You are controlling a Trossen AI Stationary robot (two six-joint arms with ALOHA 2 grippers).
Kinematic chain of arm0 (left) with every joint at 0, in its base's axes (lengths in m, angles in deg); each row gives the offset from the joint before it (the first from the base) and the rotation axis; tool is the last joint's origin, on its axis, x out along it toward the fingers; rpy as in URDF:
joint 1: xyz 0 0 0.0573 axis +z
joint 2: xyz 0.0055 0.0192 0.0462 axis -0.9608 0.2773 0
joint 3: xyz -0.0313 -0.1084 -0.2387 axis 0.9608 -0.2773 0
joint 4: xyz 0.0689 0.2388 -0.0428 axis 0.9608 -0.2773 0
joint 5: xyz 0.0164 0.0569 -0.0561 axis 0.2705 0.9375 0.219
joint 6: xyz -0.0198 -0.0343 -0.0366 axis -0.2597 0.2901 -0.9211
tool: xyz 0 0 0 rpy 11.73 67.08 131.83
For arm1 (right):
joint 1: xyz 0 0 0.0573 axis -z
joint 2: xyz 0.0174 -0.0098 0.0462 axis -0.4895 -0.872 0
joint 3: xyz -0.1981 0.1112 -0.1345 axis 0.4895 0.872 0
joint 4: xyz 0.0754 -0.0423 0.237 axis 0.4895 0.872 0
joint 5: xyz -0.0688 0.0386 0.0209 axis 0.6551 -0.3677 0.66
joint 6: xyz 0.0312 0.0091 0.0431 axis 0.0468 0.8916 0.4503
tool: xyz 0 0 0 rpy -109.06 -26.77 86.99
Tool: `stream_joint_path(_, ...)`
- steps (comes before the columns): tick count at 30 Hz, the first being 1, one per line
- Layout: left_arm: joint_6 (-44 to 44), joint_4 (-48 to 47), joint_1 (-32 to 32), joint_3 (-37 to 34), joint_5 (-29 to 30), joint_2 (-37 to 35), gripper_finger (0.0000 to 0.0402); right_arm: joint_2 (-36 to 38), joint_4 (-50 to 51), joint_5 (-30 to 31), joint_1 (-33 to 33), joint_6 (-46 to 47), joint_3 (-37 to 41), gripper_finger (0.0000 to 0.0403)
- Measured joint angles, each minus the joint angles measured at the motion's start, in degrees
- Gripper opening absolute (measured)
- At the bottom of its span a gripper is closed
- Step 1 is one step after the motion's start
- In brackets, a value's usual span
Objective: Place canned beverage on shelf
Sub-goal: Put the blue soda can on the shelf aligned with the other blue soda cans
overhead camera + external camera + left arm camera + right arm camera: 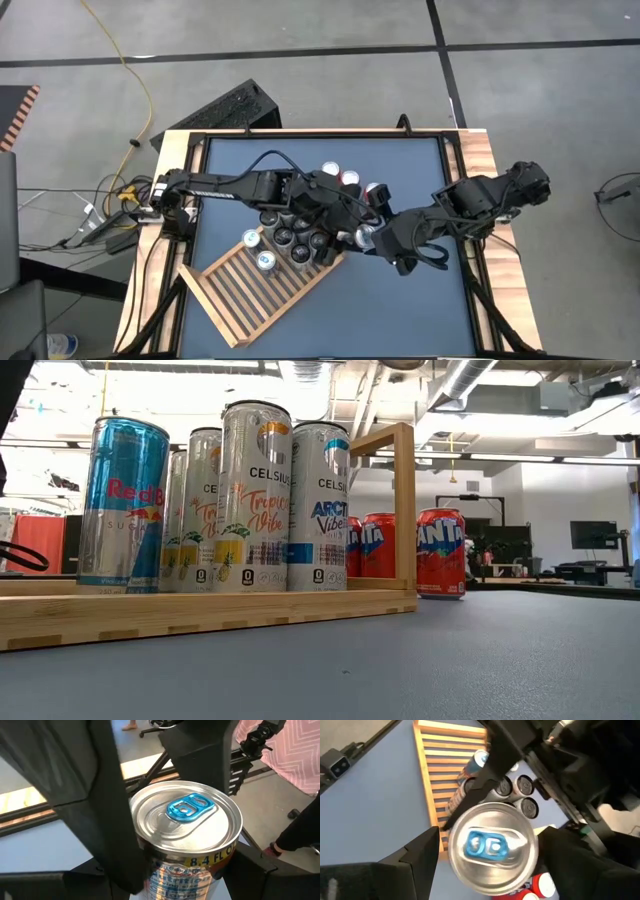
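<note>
Surface [420, 290]: dark blue mat in a wooden border; it carries everything.
Shelf [240, 300]: slatted wooden rack, lying at an angle on the near left part of the surface. Several tall cans [255, 495] already stand at its far end.
Red cans [440, 550]: short ones, standing on the surface just beyond the shelf.
Right end effector [375, 240]: just beside the shelf's right corner. Its two fingers sit on opposite sides of the can and seem clamped on its wall.
Left end effector [335, 200]: above the cans on the shelf, very near the same can; its grip cannot be told.
Can [492, 847]: slim, silver top with a blue tab. It seems to be lifted off the surface, not yet on the shelf.
Handling: probably full, so rather heavy for its size. The thin metal wall is smooth and slippery, and it dents under a hard squeeze.
Where to hold: around the middle of the wall, not at the rim.
Placing: a narrow base on slats tips easily, so it should come down upright.
</note>
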Motion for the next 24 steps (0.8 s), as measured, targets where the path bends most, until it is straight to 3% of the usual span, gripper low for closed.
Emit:
stream_joint_path(8,-0.1,-0.1,0.0,0.0,0.0,0.0,0.0227,0.0,-0.9,-0.8,0.0,-0.2,0.5,0.0289)
stream_joint_path(20,0.4,-0.7,0.0,-0.1,-2.8,0.0,0.0227,0.0,-0.7,-2.3,0.0,-0.7,0.5,0.0158)
stream_joint_path(24,0.3,-0.7,0.0,-0.1,-2.9,0.0,0.0227,0.0,-0.7,-2.6,0.0,-0.7,0.5,0.0157)
